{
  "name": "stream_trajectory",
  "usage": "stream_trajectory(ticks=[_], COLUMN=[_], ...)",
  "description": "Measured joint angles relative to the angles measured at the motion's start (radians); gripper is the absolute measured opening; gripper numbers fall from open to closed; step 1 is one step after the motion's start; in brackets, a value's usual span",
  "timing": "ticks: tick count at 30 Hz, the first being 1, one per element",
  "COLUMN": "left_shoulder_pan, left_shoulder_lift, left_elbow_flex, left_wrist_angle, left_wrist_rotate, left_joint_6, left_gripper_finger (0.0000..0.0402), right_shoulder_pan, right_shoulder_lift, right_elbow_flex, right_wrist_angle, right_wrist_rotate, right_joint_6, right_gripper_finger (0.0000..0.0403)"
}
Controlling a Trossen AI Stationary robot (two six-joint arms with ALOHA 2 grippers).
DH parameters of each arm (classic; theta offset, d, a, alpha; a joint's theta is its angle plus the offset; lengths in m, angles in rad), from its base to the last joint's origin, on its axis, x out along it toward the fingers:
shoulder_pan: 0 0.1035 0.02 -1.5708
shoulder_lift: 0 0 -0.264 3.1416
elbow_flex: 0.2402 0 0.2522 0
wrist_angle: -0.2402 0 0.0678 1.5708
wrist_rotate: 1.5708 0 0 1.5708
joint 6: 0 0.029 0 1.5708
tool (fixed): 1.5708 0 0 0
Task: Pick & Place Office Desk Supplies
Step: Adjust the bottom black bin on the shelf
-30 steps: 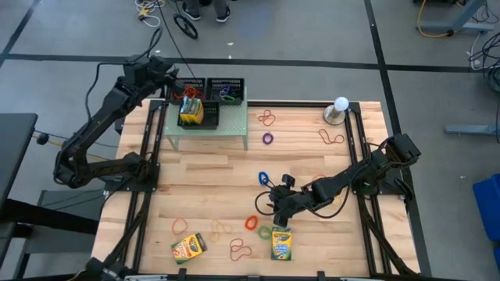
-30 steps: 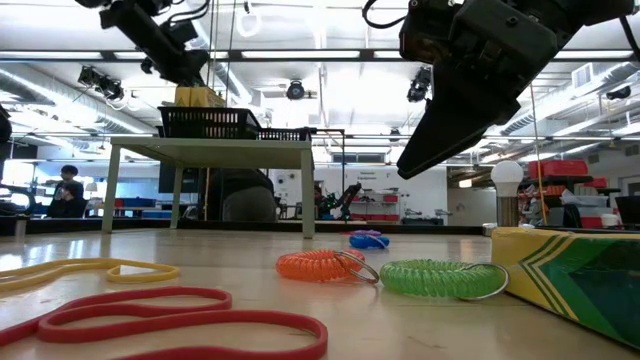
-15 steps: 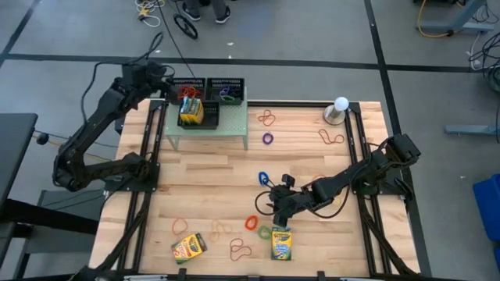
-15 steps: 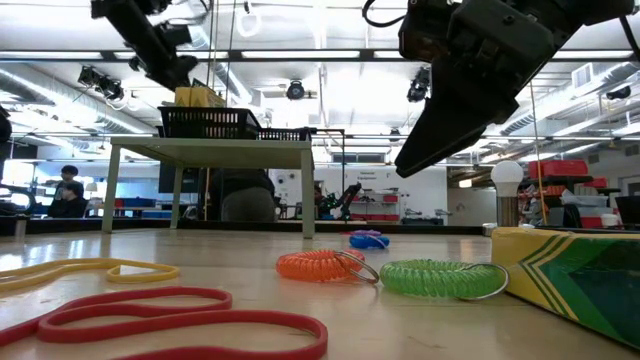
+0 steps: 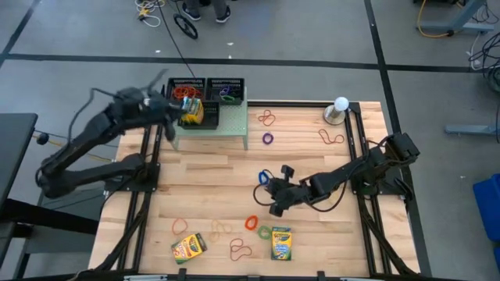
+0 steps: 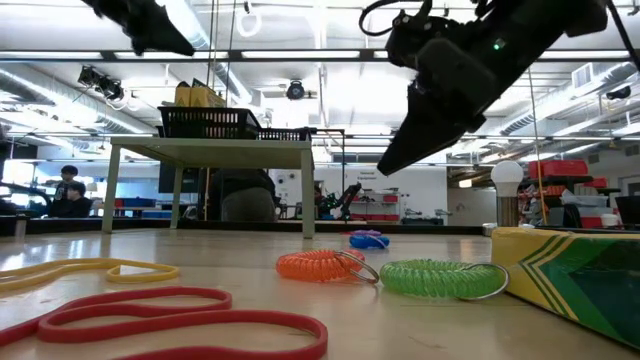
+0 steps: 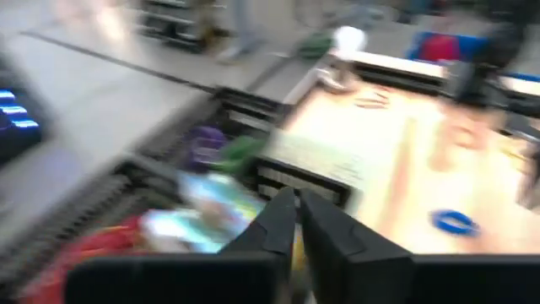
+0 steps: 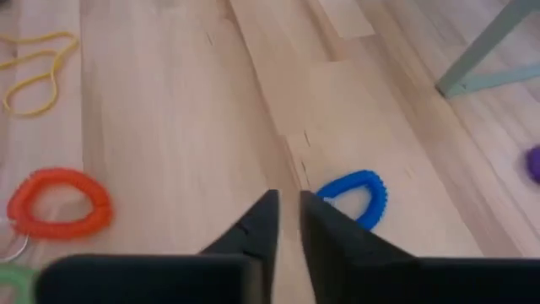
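Swung over the trays, left hand (image 7: pixel 297 221) pinched together empty; right hand (image 8: pixel 287 221) nearly together beside blue coil (image 8: pixel 359 192).

Both grippers (image 5: pixel 166 129) (image 5: pixel 269 204) shifted, narrowed.

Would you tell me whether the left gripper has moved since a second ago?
Yes. The left gripper has moved but is still at the black mesh trays, near the pale green shelf's left edge.

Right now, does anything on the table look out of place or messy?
Yes. Rubber-band loops lie scattered loose over the wooden table, and one crayon box near the front edge sits askew while the other crayon box lies straight.
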State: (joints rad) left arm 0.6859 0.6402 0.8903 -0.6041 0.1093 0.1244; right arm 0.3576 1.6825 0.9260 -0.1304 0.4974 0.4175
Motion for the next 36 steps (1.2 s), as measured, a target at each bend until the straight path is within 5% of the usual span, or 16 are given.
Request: stream_trajectory(ticks=[4,13,17,24,36], left_shoulder_pan=[-0.141,-0.293,-0.345,-0.407,-0.42], left_shoulder_lift=[-0.006,0.065,0.112,0.157,0.164], left_elbow_flex=[-0.161,-0.373,-0.389,-0.39,-0.39], left_wrist_angle=[0.134,0.54,0.609,0.683,0.728], left_wrist_rotate=[-0.003,-0.004,-0.01,-0.163,-0.179], left_joint_6=[-0.106,-0.2,-0.242,-0.309,-0.334], left_gripper_finger=[0.0007,0.0029,0.0029,0.0027,0.0028], right_shoulder_pan=[-0.013,-0.011,0.001,0.006,0.006], right_shoulder_lift=[0.0,-0.001,-0.001,-0.002,-0.002], right_elbow_flex=[-0.038,-0.041,-0.041,-0.041,-0.041], right_wrist_angle=[0.096,0.121,0.12,0.121,0.121], right_wrist_rotate=[0.004,0.006,0.04,0.077,0.077], right_joint_6=[-0.034,-0.04,-0.041,-0.038,-0.041], right_gripper_finger=[0.0008,0.0018,0.0005,0.0016,0.0008])
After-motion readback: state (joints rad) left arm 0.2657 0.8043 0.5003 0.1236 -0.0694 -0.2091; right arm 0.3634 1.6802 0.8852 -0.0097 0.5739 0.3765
